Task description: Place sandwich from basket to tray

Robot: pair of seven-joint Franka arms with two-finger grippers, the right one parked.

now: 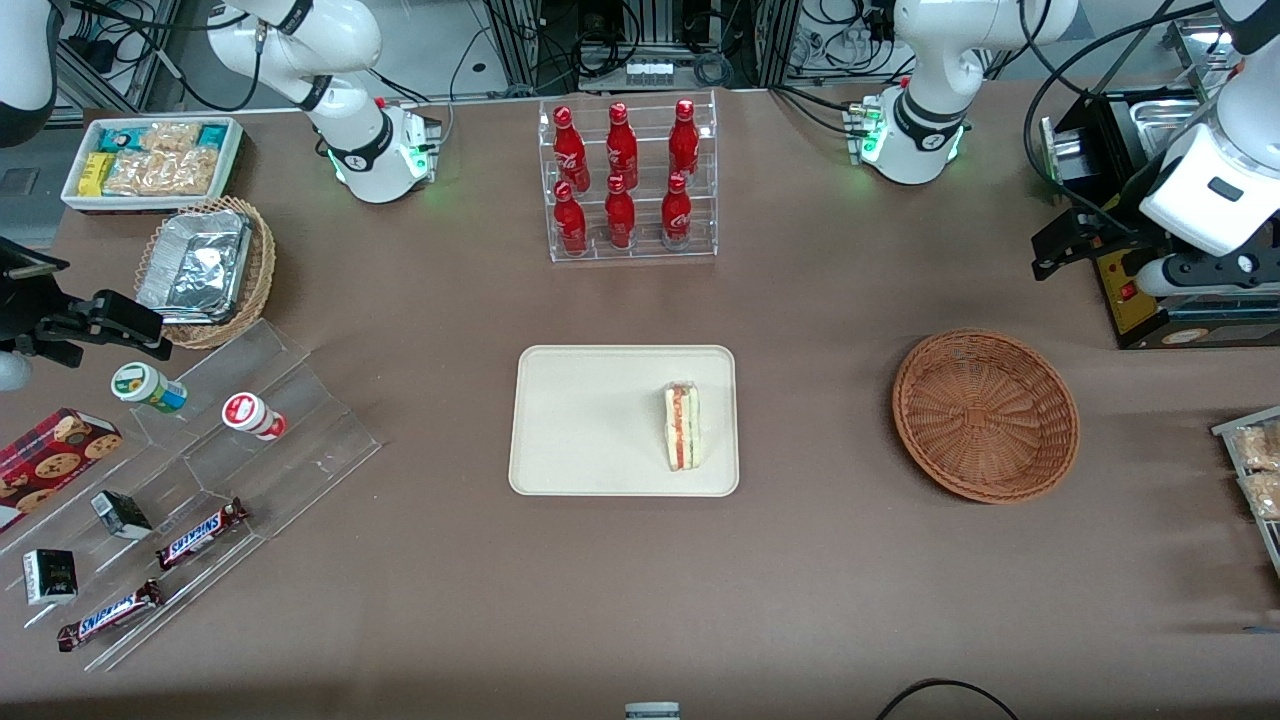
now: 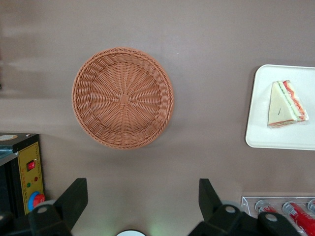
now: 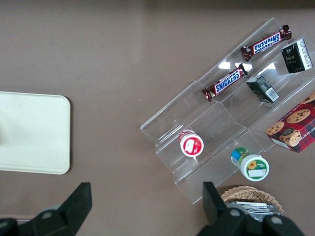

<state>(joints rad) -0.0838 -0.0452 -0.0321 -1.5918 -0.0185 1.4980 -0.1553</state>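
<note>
Already the sandwich (image 1: 683,426) lies on the tray (image 1: 590,420), near the short edge that faces the basket (image 1: 985,415), with its cut edge of red and green filling turned up and sideways. The basket is empty and stands well apart from the tray, toward the working arm's end of the tabletop. The left gripper (image 2: 142,196) hangs high above the table near the basket, over the part of the table farther from the front camera, and its two fingers (image 2: 74,199) are spread wide with nothing between them. So the task looks finished, judged from how the things lie now. About handling: the sandwich seems light and soft, and the bread would squash or the layers would slide apart if the fingers press hard. I think the best hold is across the two flat bread faces, near the middle of the wedge, with gentle force, not on the thin corner and not on the filling edge. The tray is stiff and flat, so the wedge rests stable there.
</note>
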